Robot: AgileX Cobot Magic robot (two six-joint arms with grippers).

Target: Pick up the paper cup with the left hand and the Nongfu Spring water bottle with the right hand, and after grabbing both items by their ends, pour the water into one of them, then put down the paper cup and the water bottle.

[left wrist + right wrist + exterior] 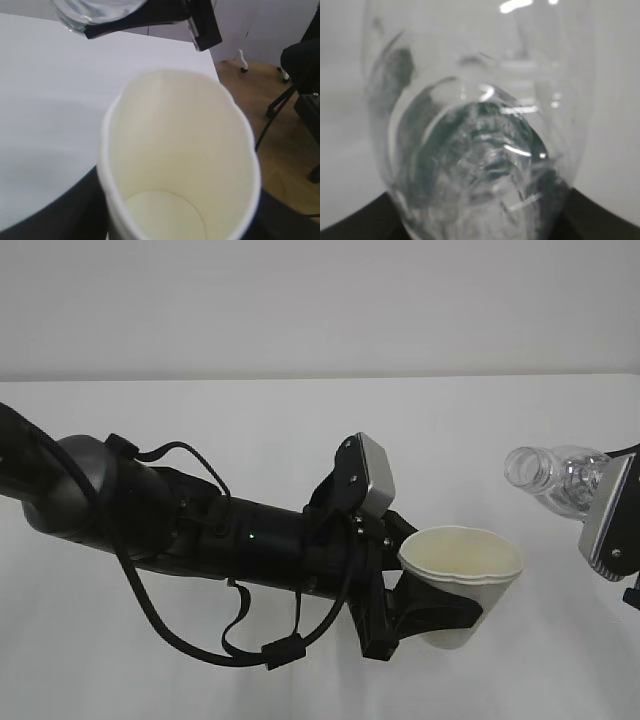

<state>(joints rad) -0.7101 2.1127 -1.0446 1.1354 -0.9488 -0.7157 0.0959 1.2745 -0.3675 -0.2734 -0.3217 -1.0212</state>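
Paper cup [462, 580]: held above the white surface [250, 420], near upright, mouth up and tipped slightly rightward; inside looks dry.
Left claw [425, 605]: closed around the cup's lower body.
Water bottle [555, 475]: in the air to the cup's upper right, well apart, long axis near level, open neck pointing left toward the cup.
Right claw [610, 525]: gripping the bottle's base end.

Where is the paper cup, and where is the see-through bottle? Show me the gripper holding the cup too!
paper cup [462, 558]: exterior view, on its cream inside wall.
water bottle [560, 478]: exterior view, on its clear shoulder below the open neck.
left gripper [420, 610]: exterior view, on the black finger hugging the cup.
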